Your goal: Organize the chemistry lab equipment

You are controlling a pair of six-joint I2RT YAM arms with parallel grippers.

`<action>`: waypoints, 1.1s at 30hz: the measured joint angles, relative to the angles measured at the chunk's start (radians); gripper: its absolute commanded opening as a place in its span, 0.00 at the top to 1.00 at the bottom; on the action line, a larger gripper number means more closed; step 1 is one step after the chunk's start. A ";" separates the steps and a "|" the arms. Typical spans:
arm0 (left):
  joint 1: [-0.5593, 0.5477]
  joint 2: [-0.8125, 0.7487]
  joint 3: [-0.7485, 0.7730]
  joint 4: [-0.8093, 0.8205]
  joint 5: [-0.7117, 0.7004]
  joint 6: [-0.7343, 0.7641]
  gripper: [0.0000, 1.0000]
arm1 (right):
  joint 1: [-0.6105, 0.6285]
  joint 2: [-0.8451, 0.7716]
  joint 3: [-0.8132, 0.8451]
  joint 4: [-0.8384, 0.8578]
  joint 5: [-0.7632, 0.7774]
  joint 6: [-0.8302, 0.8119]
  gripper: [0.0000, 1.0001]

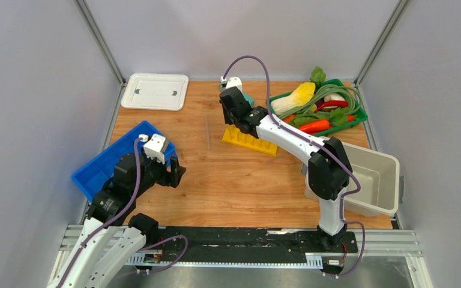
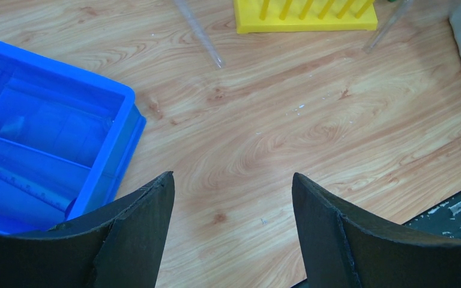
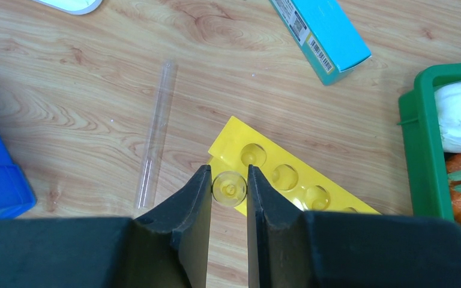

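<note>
Wood-grain tabletop: right end effector pinches clear round tube over yellow holed rack, left end effector gapes

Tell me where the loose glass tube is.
Top view, centre-left: the tube lies flat on the wood between the blue bin and the yellow rack.

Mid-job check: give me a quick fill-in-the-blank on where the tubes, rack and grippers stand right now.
The right gripper grips a glass tube at the end hole of the ____ rack.
A second tube lies on the table, on the rack's ____ side.
The left gripper hangs ____ and empty beside the blue bin.
Missing: yellow, left, open.
</note>
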 measured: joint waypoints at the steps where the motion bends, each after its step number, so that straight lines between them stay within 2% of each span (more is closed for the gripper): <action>1: 0.000 0.000 0.000 0.000 0.000 0.000 0.21 | 0.000 0.004 -0.001 0.000 -0.002 0.001 0.82; 16: 0.000 0.000 0.000 -0.006 -0.005 0.010 0.21 | 0.000 0.025 -0.029 0.012 -0.004 0.009 0.75; 23: 0.000 0.000 0.000 -0.006 -0.005 0.011 0.21 | 0.000 0.072 -0.041 0.018 -0.003 0.023 0.66; 27: 0.000 0.000 0.000 -0.007 -0.008 0.011 0.22 | 0.000 0.083 -0.041 0.017 -0.004 0.031 0.52; 33: 0.000 -0.003 0.000 -0.011 -0.026 0.013 0.23 | 0.002 0.083 -0.034 -0.002 0.000 0.050 0.52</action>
